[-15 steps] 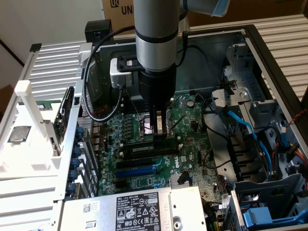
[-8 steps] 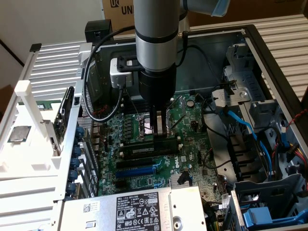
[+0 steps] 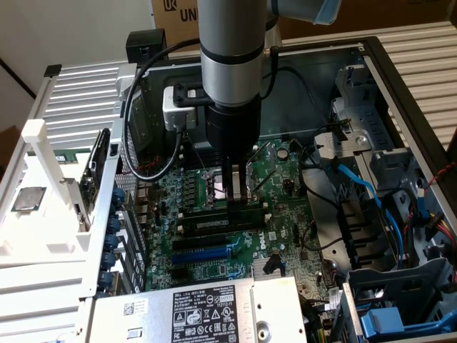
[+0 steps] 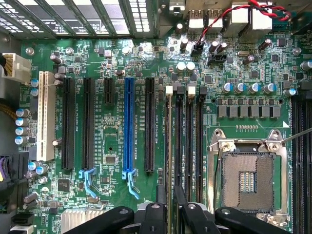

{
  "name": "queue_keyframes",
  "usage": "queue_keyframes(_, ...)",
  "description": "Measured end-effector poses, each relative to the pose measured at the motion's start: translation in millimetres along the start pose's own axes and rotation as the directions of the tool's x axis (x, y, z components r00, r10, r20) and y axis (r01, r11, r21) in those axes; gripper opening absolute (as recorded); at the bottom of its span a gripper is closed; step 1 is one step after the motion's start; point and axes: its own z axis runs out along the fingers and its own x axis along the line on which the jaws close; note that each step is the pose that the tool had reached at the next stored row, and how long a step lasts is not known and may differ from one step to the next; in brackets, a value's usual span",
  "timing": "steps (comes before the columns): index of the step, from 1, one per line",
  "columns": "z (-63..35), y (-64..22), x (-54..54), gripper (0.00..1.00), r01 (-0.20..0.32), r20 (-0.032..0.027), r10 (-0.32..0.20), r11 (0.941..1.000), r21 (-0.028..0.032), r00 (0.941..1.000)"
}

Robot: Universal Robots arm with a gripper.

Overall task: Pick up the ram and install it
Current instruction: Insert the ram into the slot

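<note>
Black two-finger gripper (image 3: 238,206), fingers open around long thin green ram (image 3: 207,224), 6 o'clock of silver CPU socket (image 3: 214,187); any tilt could jam it against black memory slot (image 4: 189,146).

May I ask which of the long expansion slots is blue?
The blue slot, second from the memory slots; the other long ones are black or white.

Exterior view: even, moderate room light with no hard shadows. The arm (image 3: 228,50) carries soft vertical highlights on its metal sleeve, and the white rack (image 3: 36,143) at the exterior view's left reads brightest. The case interior is dimmer, and the circuit board (image 3: 278,179) darkens directly beneath the arm. Wrist view: strong light on the board, with glare on the capacitors (image 4: 185,66) and the socket frame (image 4: 248,146). The tool (image 4: 171,214) sits in dark shade.
</note>
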Motion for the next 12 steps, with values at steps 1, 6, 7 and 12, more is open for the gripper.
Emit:
queue_keyframes(1, 0.0, 0.7, 0.0, 0.21, 0.000, -0.0001, 0.000, 1.0000, 0.0000, 1.0000)
queue_keyframes(6, -0.6, 4.2, 0.1, 0.21, 0.000, -0.0002, 0.000, 1.0000, -0.0001, 1.0000)
queue_keyframes(7, -2.3, 4.5, 0.2, 0.21, 0.000, -0.0001, 0.000, 1.0000, 0.0001, 1.0000)
queue_keyframes(12, -10.1, 5.0, 0.4, 0.21, 0.000, -0.0001, 0.000, 1.0000, 0.0011, 1.0000)
